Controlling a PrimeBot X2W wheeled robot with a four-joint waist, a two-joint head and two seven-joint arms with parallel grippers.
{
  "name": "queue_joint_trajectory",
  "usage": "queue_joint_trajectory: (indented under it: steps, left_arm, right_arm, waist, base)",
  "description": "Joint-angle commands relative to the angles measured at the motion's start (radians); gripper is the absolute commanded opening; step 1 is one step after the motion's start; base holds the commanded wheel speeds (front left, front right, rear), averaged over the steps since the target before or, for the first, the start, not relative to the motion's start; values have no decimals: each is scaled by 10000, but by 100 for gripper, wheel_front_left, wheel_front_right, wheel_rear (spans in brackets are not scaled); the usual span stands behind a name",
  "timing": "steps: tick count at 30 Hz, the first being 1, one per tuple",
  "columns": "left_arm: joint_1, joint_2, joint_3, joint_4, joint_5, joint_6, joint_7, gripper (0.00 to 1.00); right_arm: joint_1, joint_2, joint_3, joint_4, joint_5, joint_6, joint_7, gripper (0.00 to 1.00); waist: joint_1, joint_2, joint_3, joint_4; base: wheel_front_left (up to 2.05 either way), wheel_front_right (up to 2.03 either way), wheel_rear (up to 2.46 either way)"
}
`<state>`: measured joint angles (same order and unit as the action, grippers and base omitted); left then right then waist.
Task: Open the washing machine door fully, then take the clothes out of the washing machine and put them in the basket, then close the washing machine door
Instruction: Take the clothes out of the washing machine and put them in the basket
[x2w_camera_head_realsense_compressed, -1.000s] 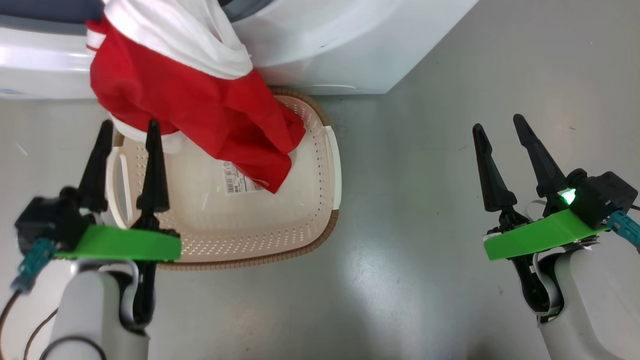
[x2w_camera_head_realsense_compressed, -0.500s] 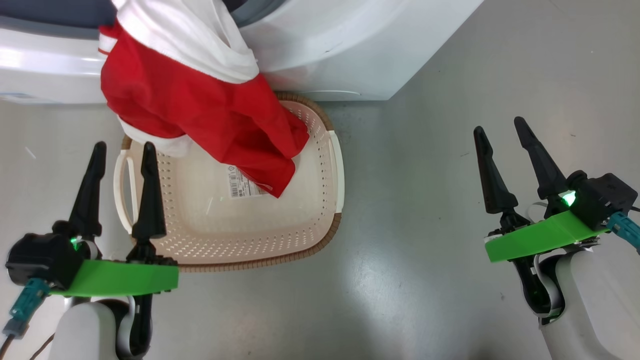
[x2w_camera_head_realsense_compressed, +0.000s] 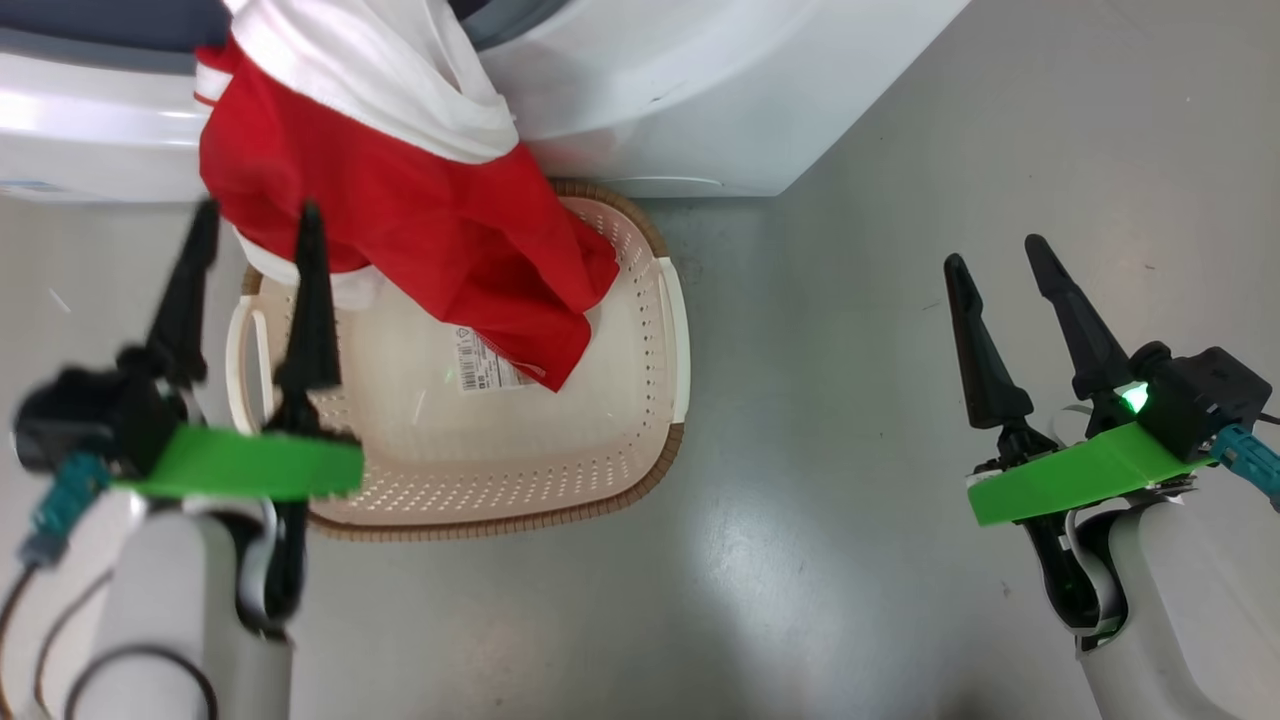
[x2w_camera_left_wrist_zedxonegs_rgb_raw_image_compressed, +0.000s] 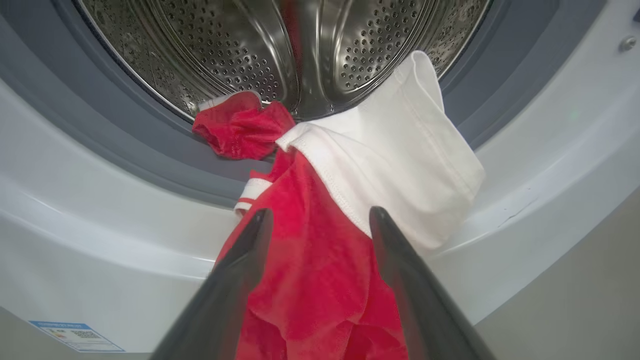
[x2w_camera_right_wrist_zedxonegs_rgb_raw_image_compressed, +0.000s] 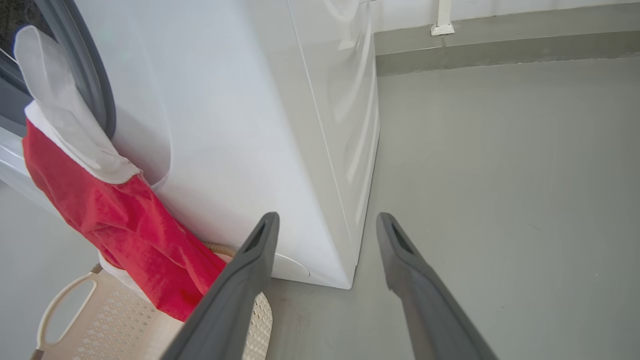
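Head view: my left gripper (x2w_camera_head_realsense_compressed: 258, 208), at the left of the frame, stands wide and empty, tips near the clothes (x2w_camera_head_realsense_compressed: 420, 220). They hang from the washer (x2w_camera_head_realsense_compressed: 680, 90) at the top down into the basket (x2w_camera_head_realsense_compressed: 640, 470) at centre. My right gripper (x2w_camera_head_realsense_compressed: 993, 250), lower right, is wide too, holding nothing.

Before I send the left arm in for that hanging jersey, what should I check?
Left tool open: ok.
Red jersey lined up ahead: ok.
Basket under jersey's hanging end: ok.
Jersey clear of grey ring: not ok, white part drapes over it.
Drum emptied: not ok, second red garment at its mouth.
Right tool open, away from clothes: ok.
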<state>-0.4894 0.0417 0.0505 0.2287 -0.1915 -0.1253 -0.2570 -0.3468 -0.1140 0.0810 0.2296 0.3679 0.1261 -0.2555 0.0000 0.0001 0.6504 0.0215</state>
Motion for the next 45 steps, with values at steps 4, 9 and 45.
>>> queue_joint_trajectory:
  steps: [4,9,45]
  left_arm:
    - [-684,441,191,198,115,-54,-47,100]
    - [-1656,664,56,1072,82,-54,-47,100]
    - [-2247,1350,-1615,2479,-1194,-54,-47,0]
  right_arm:
    - [260,10,274,-193,-38,46,-63,100]
    - [237,45,300,-195,-44,46,-63,100]
    - [113,232,181,-267,-48,46,-63,100]
  waist:
    - [0,-1,37,-27]
    - [0,-1,85,-82]
    - [0,-1,331,-225]
  base:
    - [0,0,0]
    - [0,0,0]
    - [0,0,0]
